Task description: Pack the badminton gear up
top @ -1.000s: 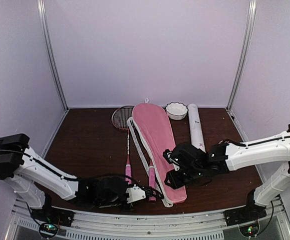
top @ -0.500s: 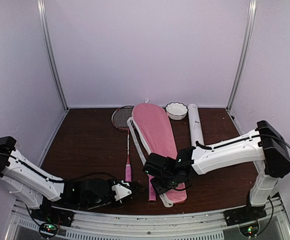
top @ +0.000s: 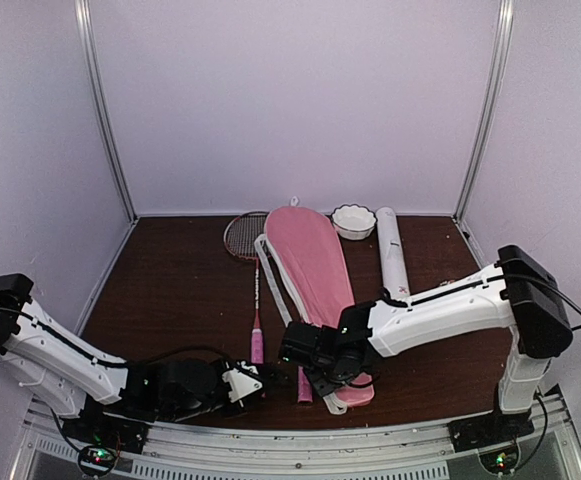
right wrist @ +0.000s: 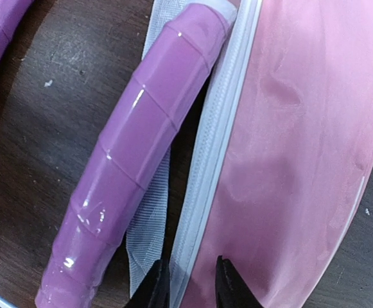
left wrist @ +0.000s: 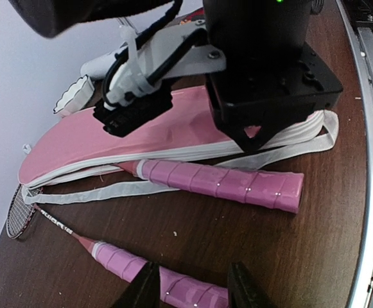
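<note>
While the left tool [left wrist: 192, 274] sits low at the near edge of the counter [top: 170, 290], its fingers [left wrist: 146, 285] stand spread. The pink handle of the left racket [left wrist: 125, 262] runs along the counter between and under them, and no grip shows. That racket lies bare beside the cover's left side, its head toward the back wall.

The cover [top: 310, 262], long and pink with a white zip edge, lies mid-counter with its wide end far and its narrow end near. The right racket [left wrist: 221, 181] has its shaft under the cover's edge. Only its pink handle sticks out at the near end, alongside the zip edge, with a white strap [left wrist: 103, 191] partly under it.

The right arm reaches across from the right, and the right tool [right wrist: 189, 273] points down over the cover's near end. Its fingers [right wrist: 228, 285] stand a narrow gap apart with the zip edge lying in that gap. I cannot tell whether they pinch it or only straddle it.

The tube [top: 391, 255] lies right of the cover, apart from it, running front to back. A bowl [top: 353, 221] sits at the back between the cover's wide end and the tube's far end.
</note>
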